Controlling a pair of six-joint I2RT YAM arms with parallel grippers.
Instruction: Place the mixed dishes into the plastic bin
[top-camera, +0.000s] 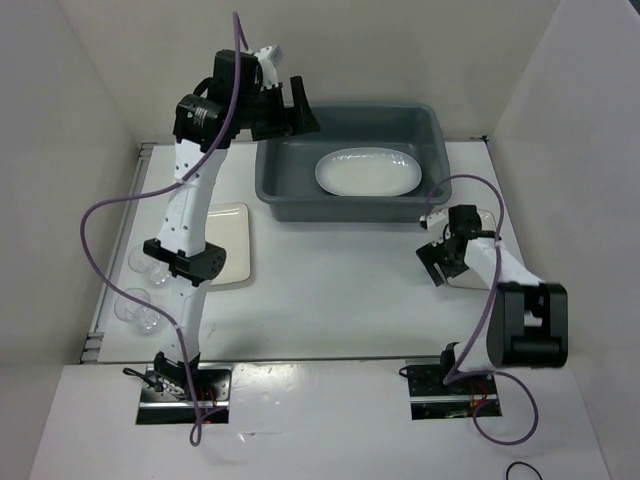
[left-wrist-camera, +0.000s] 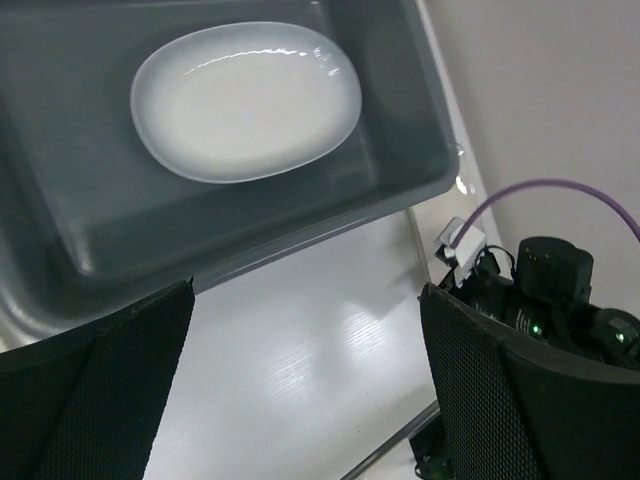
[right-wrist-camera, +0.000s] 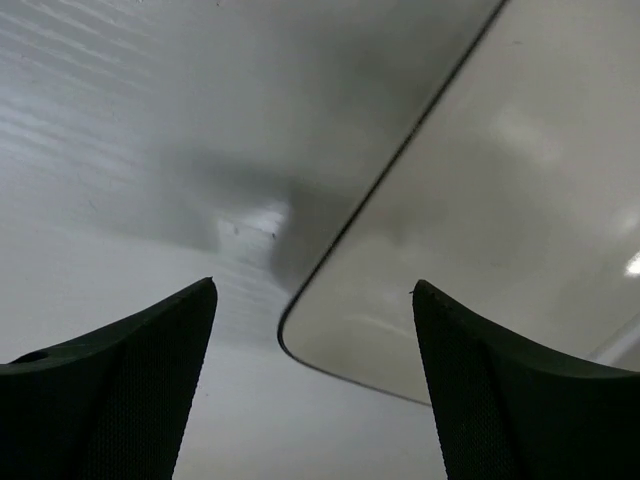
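Observation:
The dark grey plastic bin stands at the back centre with the white oval platter lying inside it. My left gripper is raised over the bin's left end, open and empty. In the left wrist view, the platter and bin wall lie beyond the open gripper. My right gripper is open and low over the left edge of a white plate. In the right wrist view, the plate's rounded corner lies between the gripper's jaws. A cream plate lies on the left.
Two clear glass cups stand at the left edge, partly behind the left arm. White walls enclose the table on the left, back and right. The right arm shows in the left wrist view.

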